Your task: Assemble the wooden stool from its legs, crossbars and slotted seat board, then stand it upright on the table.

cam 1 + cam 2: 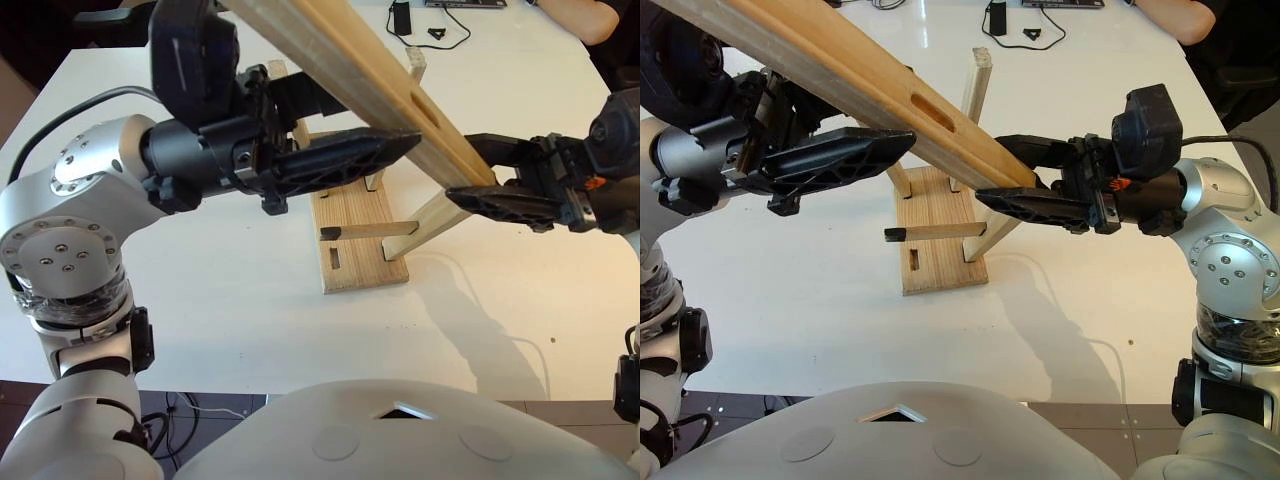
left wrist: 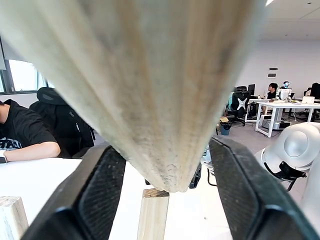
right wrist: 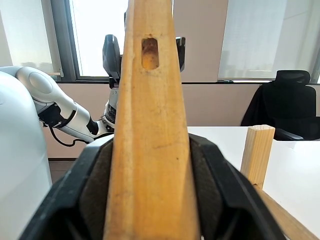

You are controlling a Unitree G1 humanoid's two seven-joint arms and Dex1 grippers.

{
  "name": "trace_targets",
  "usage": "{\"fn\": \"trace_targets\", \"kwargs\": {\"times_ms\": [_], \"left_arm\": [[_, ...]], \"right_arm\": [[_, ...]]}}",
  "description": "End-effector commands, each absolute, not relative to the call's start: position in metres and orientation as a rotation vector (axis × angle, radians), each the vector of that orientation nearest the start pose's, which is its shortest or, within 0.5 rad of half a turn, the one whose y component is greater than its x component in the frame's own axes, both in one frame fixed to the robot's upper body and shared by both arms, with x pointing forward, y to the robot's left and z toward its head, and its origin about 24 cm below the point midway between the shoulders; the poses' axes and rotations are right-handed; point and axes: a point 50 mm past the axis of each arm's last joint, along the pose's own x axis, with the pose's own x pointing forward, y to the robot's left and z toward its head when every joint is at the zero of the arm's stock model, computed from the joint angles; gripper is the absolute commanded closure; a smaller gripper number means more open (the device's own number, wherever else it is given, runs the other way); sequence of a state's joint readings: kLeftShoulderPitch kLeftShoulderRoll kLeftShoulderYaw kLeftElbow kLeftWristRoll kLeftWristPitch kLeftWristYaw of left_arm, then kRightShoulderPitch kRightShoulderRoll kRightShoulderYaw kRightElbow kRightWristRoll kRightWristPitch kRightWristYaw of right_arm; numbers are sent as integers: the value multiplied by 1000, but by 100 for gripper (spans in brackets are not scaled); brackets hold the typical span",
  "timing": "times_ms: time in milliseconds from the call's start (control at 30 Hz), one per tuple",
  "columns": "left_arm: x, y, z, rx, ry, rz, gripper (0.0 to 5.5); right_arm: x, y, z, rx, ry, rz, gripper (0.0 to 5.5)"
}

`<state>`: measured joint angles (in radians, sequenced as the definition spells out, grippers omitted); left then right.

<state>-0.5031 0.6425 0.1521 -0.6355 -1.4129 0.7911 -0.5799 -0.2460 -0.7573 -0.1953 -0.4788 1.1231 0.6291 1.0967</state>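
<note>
While it hangs clear of the table, long bar (image 1: 350, 60): slants from the upper left of the head view down to the right of centre, held by the right gripper while the left closes around it to take it over; judged to be a leg or rail not yet fitted.
Slot (image 1: 427, 110): cut through the bar near its lower end and unfilled; likely meant to take a crossbar.
Right gripper (image 1: 465, 168): at the right of the frame, pinching the bar's lower tip; its fingers (image 3: 220, 200) press flat on two opposite sides, which should give a steady hold until the left gripper has the bar.
Left gripper (image 2: 162, 150): left of centre, closing around the bar higher up, to take it over from the right; I cannot tell whether it squeezes the wood yet.
Seat board (image 1: 350, 205): lying flat on the table (image 1: 200, 300) at centre frame, a slot showing on its upper face so that legs can be pushed in from above; below the bar in the frame.
Upright leg (image 1: 982, 80): standing at the board's far edge, above centre.
Slanted leg (image 1: 437, 215): leaning at the board's right edge, just below the right gripper; not yet square.
Crossbar (image 1: 372, 230): level over the board, one end reaching the slanted leg, the dark-tipped end free.
Stage: part built; the stool is upside down and far from standing.
Risk: the bar's free upper end may swing; a bump could knock the loose legs.
</note>
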Motion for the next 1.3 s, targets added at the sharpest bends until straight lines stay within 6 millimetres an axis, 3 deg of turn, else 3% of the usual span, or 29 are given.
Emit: {"fn": "trace_targets", "kwargs": {"times_ms": [33,433,467,667,833,1100,1300], "left_arm": [[198,125,263,-187,-237,-1511,338],[200,124,256,-146,-216,-1499,342],[201,124,255,-146,-217,-1495,342],[201,127,265,-216,-307,-1490,345],[206,134,272,-231,-340,-1462,345],[208,178,285,-88,-320,-1332,346],[203,220,276,109,-186,-1244,346]], "right_arm": [[209,-176,203,117,-44,1528,346],[209,-176,201,84,-27,1534,346],[209,-176,202,91,-29,1530,310],[213,-179,205,139,-46,1509,213],[218,-186,209,157,-90,1461,211],[233,-217,225,311,-227,1299,211],[233,-228,196,272,-118,1190,211]]}}
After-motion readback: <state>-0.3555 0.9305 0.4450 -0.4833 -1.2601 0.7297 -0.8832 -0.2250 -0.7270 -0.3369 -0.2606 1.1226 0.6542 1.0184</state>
